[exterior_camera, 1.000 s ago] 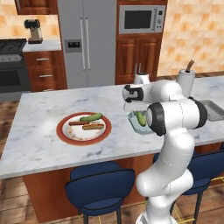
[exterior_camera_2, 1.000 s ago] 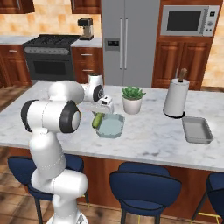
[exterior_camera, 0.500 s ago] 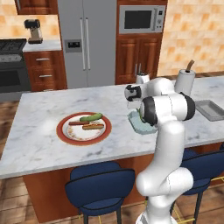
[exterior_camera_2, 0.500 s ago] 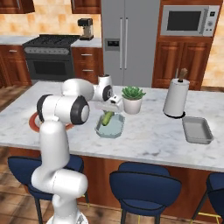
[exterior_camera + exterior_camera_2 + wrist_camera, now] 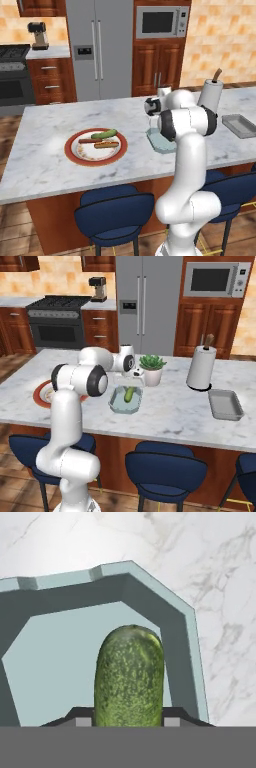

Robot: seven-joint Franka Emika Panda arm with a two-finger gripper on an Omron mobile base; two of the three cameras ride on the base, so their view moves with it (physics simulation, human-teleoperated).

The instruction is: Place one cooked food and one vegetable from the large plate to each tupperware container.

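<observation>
A white robot arm reaches over a marble worktop in a kitchen. Its claw hangs above a pale teal tub and is closed on a dark green cucumber, which points down into the tub. In the hand view the cucumber rises between the two dark finger tips, with the tub's flat floor and slanted wall behind it; whether the cucumber touches the floor cannot be told.

In the left base view the teal tub sits just behind the arm's elbow, partly hidden by it. Well to its left lies a big round plate with a red rim and white centre. On the plate rest a second cucumber at the back, a plain reddish-brown sausage beside it, and a sausage in a tan bun nearer the front.

A grey tub stands near the right end of the worktop, well apart from the teal one. Just behind it stands a roll of kitchen paper, and a potted plant stands just behind the claw.
</observation>
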